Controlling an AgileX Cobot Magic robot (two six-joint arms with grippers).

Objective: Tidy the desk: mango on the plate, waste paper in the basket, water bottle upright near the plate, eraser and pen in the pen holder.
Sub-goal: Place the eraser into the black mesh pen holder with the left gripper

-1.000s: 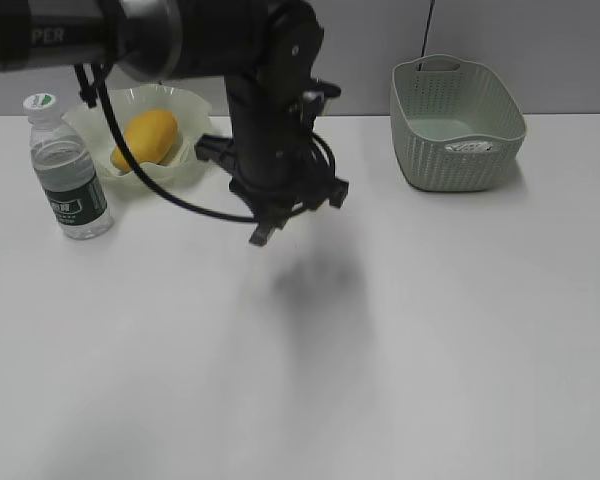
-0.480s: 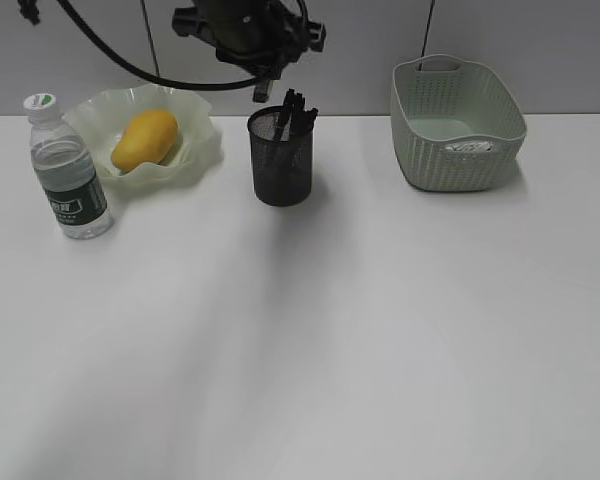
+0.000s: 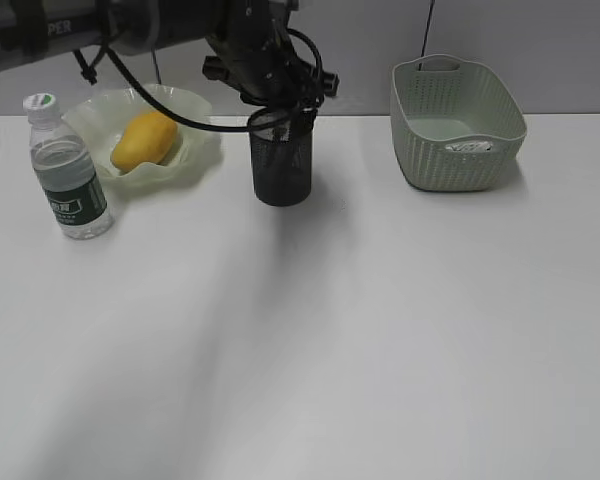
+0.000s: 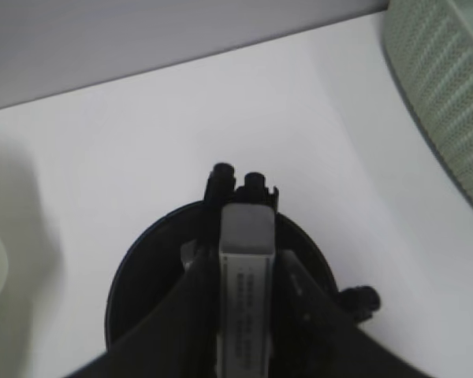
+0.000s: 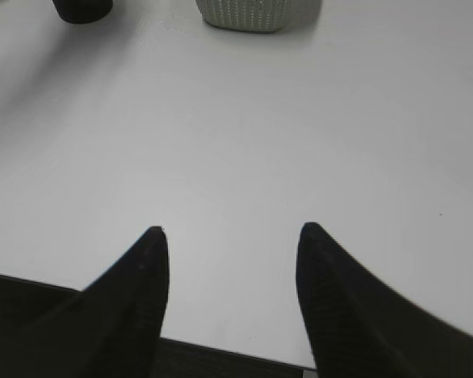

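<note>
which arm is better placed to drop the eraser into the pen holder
Left. Its end effector sits right over the pen holder, clamped on the eraser. The right end effector hangs open and empty over bare desk, well away from it.

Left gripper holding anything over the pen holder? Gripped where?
Yes: the left gripper pinches a grey eraser by its long sides, above the pen holder. Right gripper empty.

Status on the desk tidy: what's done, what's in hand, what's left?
Done: mango sits on the plate, water bottle stands upright beside it, waste paper lies in the basket, pens stick up from the pen holder. In hand: left tool holds a grey eraser over the holder's mouth. Left: drop it in. Right tool is open, empty.
</note>
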